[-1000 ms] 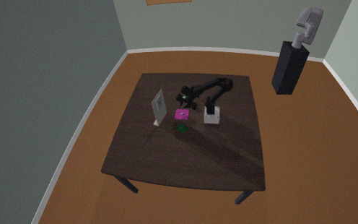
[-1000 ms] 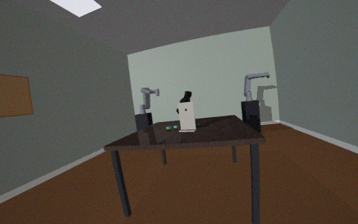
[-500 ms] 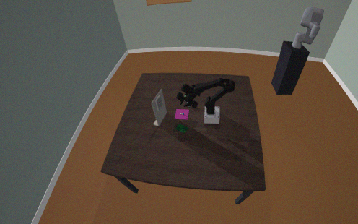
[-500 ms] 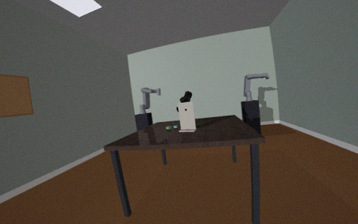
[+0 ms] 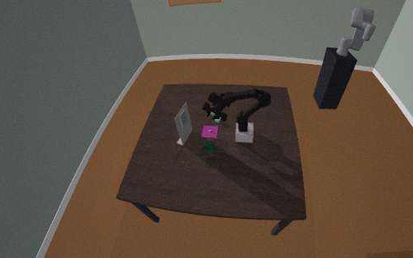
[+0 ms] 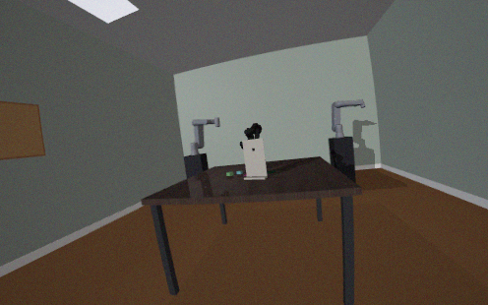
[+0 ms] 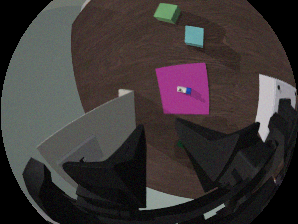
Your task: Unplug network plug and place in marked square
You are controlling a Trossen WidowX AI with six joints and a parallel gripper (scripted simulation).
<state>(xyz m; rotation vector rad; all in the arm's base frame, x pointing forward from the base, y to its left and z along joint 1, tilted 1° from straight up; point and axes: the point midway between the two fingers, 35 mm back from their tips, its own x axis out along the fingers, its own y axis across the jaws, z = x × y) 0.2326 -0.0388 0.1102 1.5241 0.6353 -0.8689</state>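
Observation:
The small plug (image 5: 211,131) (image 7: 186,90), white with a blue end, lies on the table inside the magenta marked square (image 5: 205,135) (image 7: 170,106). The upright grey panel (image 5: 181,129) (image 6: 255,164) (image 7: 112,117) stands beside the square; its socket block (image 5: 183,118) holds no plug that I can see. My gripper (image 5: 215,115) (image 7: 158,124) is partly open and hangs well above the table, with nothing between its fingers. In the wrist view the plug lies beyond the fingertips, apart from them. The exterior view shows the arm behind the panel, partly hidden.
A green block (image 6: 229,174) (image 7: 166,13) and a cyan block (image 5: 217,120) (image 6: 239,172) (image 7: 194,37) lie beyond the square. A dark green object (image 5: 210,148) lies on its other side. The arm's white base (image 5: 244,137) (image 7: 267,100) stands opposite the panel.

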